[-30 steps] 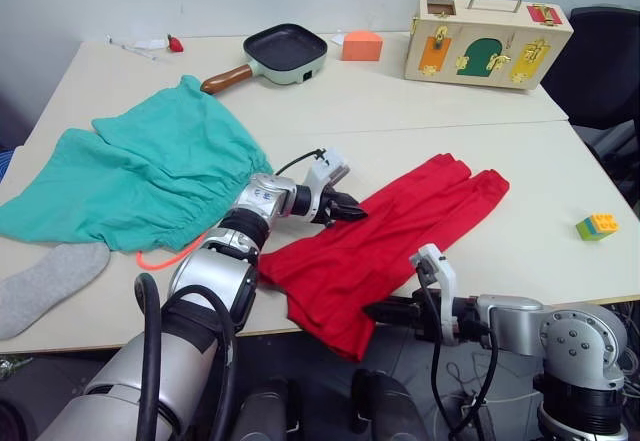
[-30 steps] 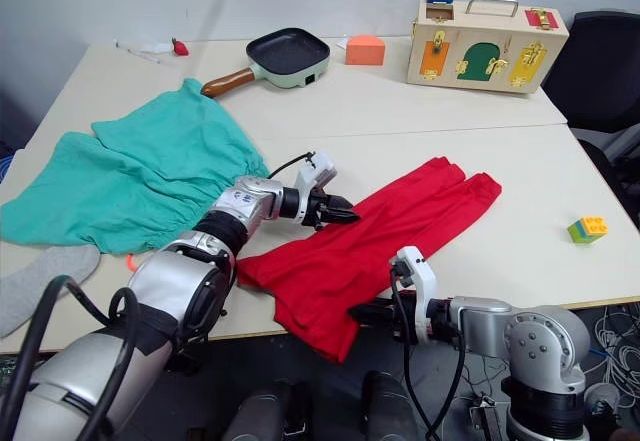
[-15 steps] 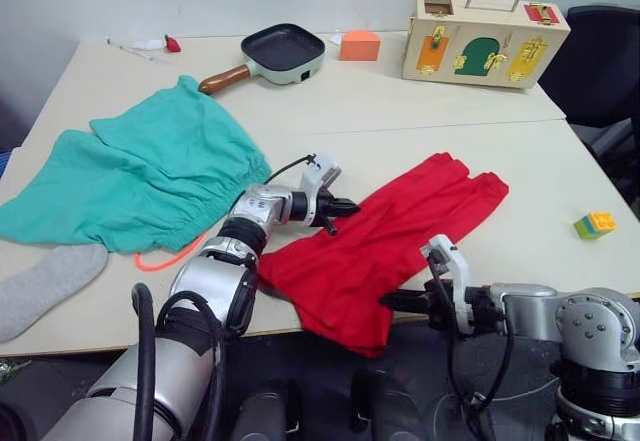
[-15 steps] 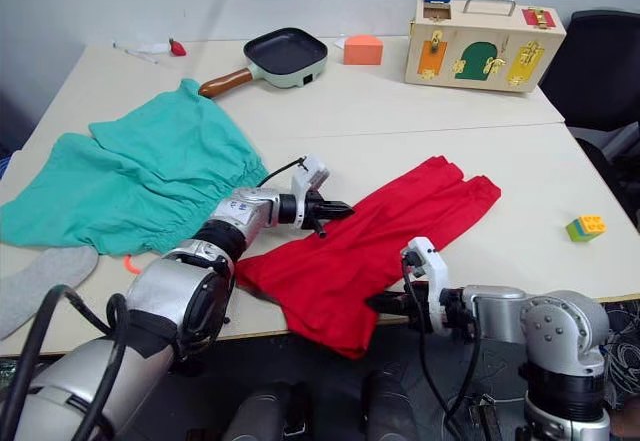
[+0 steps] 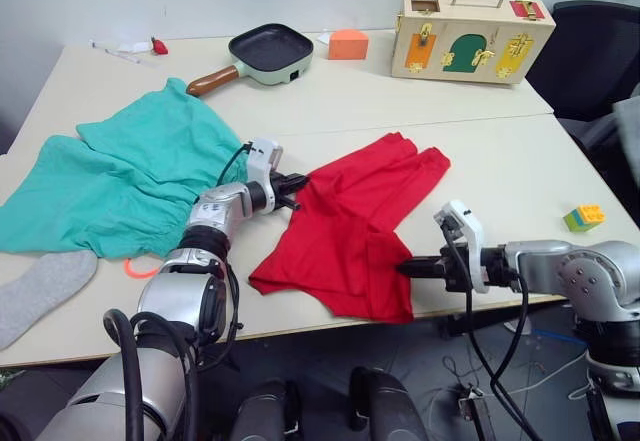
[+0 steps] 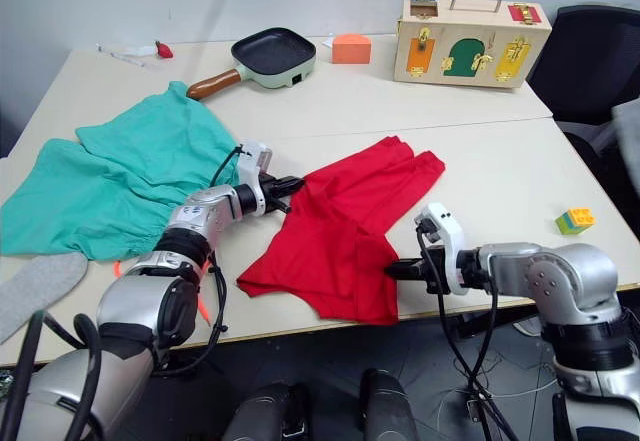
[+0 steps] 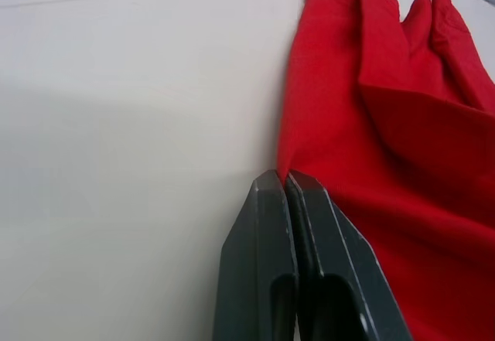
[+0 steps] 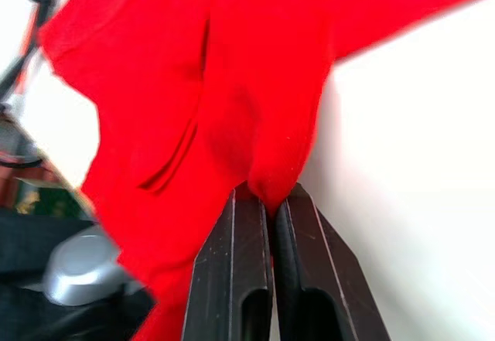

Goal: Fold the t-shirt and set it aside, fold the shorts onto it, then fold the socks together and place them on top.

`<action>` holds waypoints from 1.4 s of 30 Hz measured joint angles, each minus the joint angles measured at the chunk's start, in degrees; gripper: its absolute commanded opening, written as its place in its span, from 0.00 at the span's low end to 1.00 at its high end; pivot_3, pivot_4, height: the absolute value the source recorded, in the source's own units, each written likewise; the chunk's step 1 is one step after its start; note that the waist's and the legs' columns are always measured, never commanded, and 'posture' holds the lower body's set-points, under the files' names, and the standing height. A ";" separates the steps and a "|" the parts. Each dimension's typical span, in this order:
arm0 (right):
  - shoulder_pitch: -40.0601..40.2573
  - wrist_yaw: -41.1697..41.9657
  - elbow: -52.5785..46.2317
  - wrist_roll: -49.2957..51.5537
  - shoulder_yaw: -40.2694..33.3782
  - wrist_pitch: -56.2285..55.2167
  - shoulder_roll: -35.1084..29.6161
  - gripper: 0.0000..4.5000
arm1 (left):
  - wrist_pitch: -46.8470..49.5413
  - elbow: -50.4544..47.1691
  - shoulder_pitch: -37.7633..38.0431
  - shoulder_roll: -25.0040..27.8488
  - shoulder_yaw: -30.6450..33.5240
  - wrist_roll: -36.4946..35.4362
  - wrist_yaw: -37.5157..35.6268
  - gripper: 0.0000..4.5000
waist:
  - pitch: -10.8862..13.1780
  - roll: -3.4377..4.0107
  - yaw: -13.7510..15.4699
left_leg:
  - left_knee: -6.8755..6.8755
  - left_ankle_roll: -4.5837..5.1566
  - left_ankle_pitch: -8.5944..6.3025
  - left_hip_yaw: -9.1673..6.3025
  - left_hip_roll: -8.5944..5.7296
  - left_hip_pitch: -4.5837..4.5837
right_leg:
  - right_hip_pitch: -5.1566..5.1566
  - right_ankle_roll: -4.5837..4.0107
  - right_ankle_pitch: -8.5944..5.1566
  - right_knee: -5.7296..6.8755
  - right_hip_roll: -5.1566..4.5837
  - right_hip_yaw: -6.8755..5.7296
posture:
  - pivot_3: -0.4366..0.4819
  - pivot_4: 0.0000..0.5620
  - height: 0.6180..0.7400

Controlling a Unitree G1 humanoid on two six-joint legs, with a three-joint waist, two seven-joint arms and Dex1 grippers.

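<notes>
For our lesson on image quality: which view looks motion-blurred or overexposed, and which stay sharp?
Right wrist view: the t-shirt is smeared and the table bleaches to white. Left wrist view: sharp, with the fingers crisp against evenly lit table. Left eye view: clear, soft shadows, no glare.

Two pale tables (image 5: 440,96) pushed together; grey wall behind; dark chair (image 5: 590,46) beside.
</notes>
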 measured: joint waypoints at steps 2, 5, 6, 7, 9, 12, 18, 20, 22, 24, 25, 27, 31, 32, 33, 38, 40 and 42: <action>-1.79 2.50 3.59 -2.73 2.45 -2.96 -0.19 0.00 | 2.15 -5.00 2.56 0.22 -0.01 -0.54 0.64 0.01 | 0.00 0.00 0.01 | 0.01 0.02 0.01 0.04 -0.02 -0.01 | 0.00 0.03 0.01 0.12 -0.01 0.00 | 0.48 0.27 1.00; -4.10 5.66 7.97 -5.50 4.62 -5.87 -0.20 0.00 | 6.55 -15.16 7.47 0.49 -0.41 -1.57 0.87 0.01 | 0.00 0.00 0.00 | 0.01 0.02 0.01 0.06 -0.03 -0.01 | -0.01 0.03 0.02 0.11 0.01 0.02 | 0.48 0.27 1.00; -4.83 6.76 9.01 -6.35 5.33 -6.40 -0.23 0.00 | 7.83 -18.63 9.20 0.73 -1.00 -1.70 0.86 0.01 | 0.00 0.00 -0.02 | 0.01 0.02 0.01 0.07 -0.03 -0.01 | -0.01 0.03 0.02 0.11 0.01 0.02 | 0.48 0.27 1.00; -5.18 7.93 9.90 -6.74 5.58 -6.95 -0.23 0.00 | 8.81 -21.92 10.86 1.01 -1.79 -1.69 0.67 0.01 | 0.00 0.00 0.00 | 0.01 0.02 0.01 0.06 -0.02 -0.01 | 0.00 0.03 0.02 0.11 0.02 0.01 | 0.48 0.27 1.00; -5.36 9.45 11.12 -7.15 5.50 -7.08 -0.11 0.05 | 10.21 -26.05 13.12 1.95 -3.02 -1.89 -0.19 0.05 | 0.00 0.00 0.03 | 0.01 0.01 0.01 0.06 -0.01 -0.01 | 0.00 0.03 0.02 0.11 0.02 0.01 | 0.48 0.27 1.00; -5.12 12.19 10.87 -7.18 5.37 -7.59 -0.58 0.24 | 10.64 -30.11 15.39 4.46 -4.74 -1.86 -2.12 0.21 | 0.00 0.01 0.03 | 0.02 0.00 0.02 0.05 -0.01 -0.01 | 0.00 0.03 0.02 0.09 -0.01 0.02 | 0.48 0.27 1.00; 4.52 24.05 8.59 -15.56 4.53 -30.81 -10.76 0.72 | 3.05 -38.10 19.19 13.23 -7.63 -2.73 -14.97 0.64 | 0.01 0.02 0.57 | -0.08 -0.36 -0.23 0.09 -0.03 -0.02 | 0.03 0.04 0.02 -0.24 0.06 -0.02 | 0.48 0.27 1.00; 7.52 28.72 11.09 -20.47 3.89 -44.13 -12.70 0.86 | -2.13 -38.23 19.46 16.72 -8.37 -2.52 -19.87 0.78 | 0.02 0.02 0.48 | -0.07 -0.15 -0.11 0.15 -0.03 0.00 | 0.07 0.11 0.06 -0.21 0.24 -0.02 | 0.48 0.27 1.00; 9.09 31.99 15.64 -24.42 2.68 -57.89 -12.72 1.00 | -9.24 -37.66 19.67 20.14 -10.08 -1.68 -24.75 0.93 | 0.02 0.02 0.25 | -0.07 -0.16 -0.12 0.25 -0.04 0.05 | 0.09 0.16 0.08 -0.24 0.36 0.03 | 0.48 0.27 1.00; 9.36 33.72 21.38 -28.88 2.49 -72.65 -12.62 1.00 | -19.68 -34.78 19.66 22.70 -11.14 -0.44 -29.22 0.99 | 0.02 0.02 0.00 | -0.06 -0.27 -0.17 0.31 -0.05 0.12 | 0.10 0.16 0.08 -0.39 0.31 0.05 | 0.48 0.27 1.00; 9.33 33.98 24.16 -31.10 2.50 -78.97 -12.57 1.00 | -24.63 -33.00 19.58 23.24 -11.69 0.27 -30.87 0.99 | 0.02 0.04 -0.04 | -0.05 -0.30 -0.18 0.34 -0.04 0.15 | 0.09 0.16 0.08 -0.35 0.23 0.06 | 0.48 0.27 1.00; 8.68 34.11 30.39 -35.82 2.88 -91.99 -11.88 1.00 | -34.92 -28.76 19.39 23.46 -13.01 1.39 -33.45 0.99 | 0.02 0.04 -0.11 | -0.05 -0.33 -0.16 0.33 -0.03 0.18 | 0.08 0.15 0.08 -0.31 0.01 0.05 | 0.48 0.27 1.00; 4.70 33.57 38.65 -39.62 3.36 -109.91 -8.39 1.00 | -48.20 -21.36 17.86 22.18 -16.35 4.13 -35.00 0.99 | -0.02 -0.05 -0.43 | 0.03 -0.27 -0.09 0.29 0.03 0.24 | 0.14 0.12 0.10 -0.25 -0.03 0.04 | 0.48 0.27 1.00; 3.53 33.19 40.38 -40.53 3.59 -113.07 -7.33 1.00 | -51.10 -19.67 17.17 21.76 -17.22 4.85 -35.16 0.99 | -0.07 -0.13 -0.60 | 0.03 -0.26 -0.08 0.29 0.04 0.27 | 0.16 0.10 0.12 -0.24 -0.03 0.05 | 0.48 0.27 1.00; 2.86 32.83 41.27 -41.14 3.81 -114.97 -6.37 1.00 | -52.83 -18.81 16.78 21.59 -17.66 5.15 -35.22 0.99 | -0.10 -0.18 -0.75 | 0.04 -0.26 -0.08 0.29 0.07 0.28 | 0.16 0.08 0.12 -0.23 -0.03 0.04 | 0.48 0.27 1.00; -0.77 30.61 42.94 -43.48 6.18 -122.23 -0.14 1.00 | -61.79 -13.12 13.00 19.75 -20.14 6.95 -35.36 0.99 | -0.13 -0.20 -1.40 | 0.04 -0.11 0.03 0.22 0.13 0.38 | 0.23 -0.02 0.13 -0.14 -0.06 0.09 | 0.48 0.27 1.00; -1.95 30.24 43.45 -43.99 7.33 -123.46 1.14 1.00 | -64.10 -11.27 11.97 19.24 -20.88 7.11 -35.63 0.99 | -0.14 -0.18 -1.37 | 0.04 -0.10 0.03 0.18 0.13 0.40 | 0.27 -0.03 0.12 -0.14 -0.07 0.10 | 0.48 0.27 1.00; -2.63 29.79 43.90 -44.49 7.91 -124.44 2.24 1.00 | -65.61 -9.61 11.30 18.21 -21.24 7.03 -36.20 0.99 | -0.15 -0.17 -1.36 | 0.04 -0.09 0.03 0.14 0.12 0.48 | 0.37 -0.03 0.12 -0.17 -0.09 0.10 | 0.48 0.27 1.00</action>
